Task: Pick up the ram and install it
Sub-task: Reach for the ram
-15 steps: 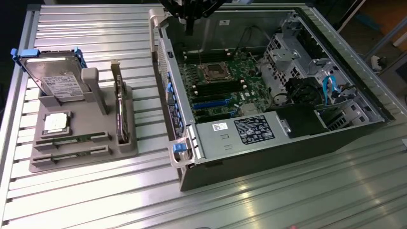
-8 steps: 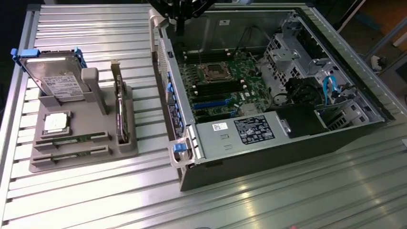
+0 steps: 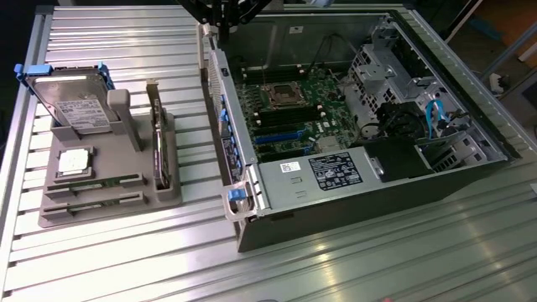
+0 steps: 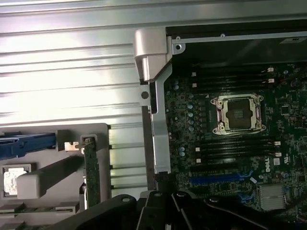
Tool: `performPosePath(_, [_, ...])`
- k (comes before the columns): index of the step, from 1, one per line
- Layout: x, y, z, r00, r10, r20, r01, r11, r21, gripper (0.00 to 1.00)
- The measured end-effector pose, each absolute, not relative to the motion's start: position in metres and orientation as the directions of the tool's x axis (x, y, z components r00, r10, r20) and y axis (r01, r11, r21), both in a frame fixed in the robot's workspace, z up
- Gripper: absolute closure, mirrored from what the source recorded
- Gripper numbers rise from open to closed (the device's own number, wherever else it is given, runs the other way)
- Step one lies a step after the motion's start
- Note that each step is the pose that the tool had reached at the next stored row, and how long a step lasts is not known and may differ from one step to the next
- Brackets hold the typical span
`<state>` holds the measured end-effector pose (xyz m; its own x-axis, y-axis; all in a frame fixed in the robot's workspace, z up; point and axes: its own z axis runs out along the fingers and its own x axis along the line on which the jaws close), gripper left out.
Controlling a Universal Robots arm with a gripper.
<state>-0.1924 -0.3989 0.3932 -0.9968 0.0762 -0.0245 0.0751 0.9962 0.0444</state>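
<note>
Exterior view is showing the ram (image 3: 90, 184) lying flat in a front slot of the gray holder (image 3: 109, 211), which is sitting on the bench (image 3: 336, 264) at the exterior view's left. A neighbouring slot seems to be holding a second green strip, though that is hard to tell. The claw (image 3: 221, 19) is hovering over the far rim of the open computer case (image 3: 251, 233), well apart from the ram, with its fingers closed and apparently carrying nothing.

Judging by its look, the ram is going to handle as a light, thin, stiff board that is easily damaged. Bending it or pinching its chips would be risky, and its smooth faces could be slipping in a loose hold. Taking it near the middle of its length, across the two flat faces or by the bare long edge, is looking like the safest hold.

For layout, the exterior view is giving the whole holder, with the hard drive (image 3: 75, 104) standing upright, the silver processor chip (image 3: 74, 160) and the expansion card (image 3: 158, 145) on edge. The wrist view is giving the closer look at the board inside the case: the empty processor socket (image 4: 238, 114) and the dark memory slots (image 4: 235, 143) beside it, where white latch tabs are showing at the ends.
</note>
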Motion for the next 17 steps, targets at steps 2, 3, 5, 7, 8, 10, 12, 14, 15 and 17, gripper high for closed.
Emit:
performPosePath(2, [-0.197,-0.399,0.393,-0.997,0.076,-0.025,0.075,0.996,0.044,0.89])
performPosePath(3, [-0.2,-0.399,0.393,-0.997,0.076,-0.024,0.075,0.996,0.044,0.89])
performPosePath(5, [-0.204,-0.399,0.393,-0.997,0.076,-0.024,0.075,0.996,0.044,0.89])
performPosePath(7, [-0.209,-0.399,0.393,-0.997,0.076,-0.024,0.075,0.996,0.044,0.89])
performPosePath(8, [-0.211,-0.399,0.393,-0.997,0.076,-0.024,0.075,0.996,0.044,0.89])
performPosePath(10, [-0.216,-0.399,0.393,-0.997,0.076,-0.024,0.075,0.996,0.044,0.89])
performPosePath(12, [-0.221,-0.399,0.393,-0.997,0.076,-0.025,0.075,0.996,0.044,0.89])
performPosePath(14, [-0.227,-0.399,0.393,-0.997,0.076,-0.025,0.075,0.996,0.044,0.89])
performPosePath(15, [-0.231,-0.399,0.393,-0.997,0.076,-0.024,0.075,0.996,0.044,0.89])
performPosePath(17, [-0.236,-0.399,0.393,-0.997,0.076,-0.024,0.075,0.996,0.044,0.89])
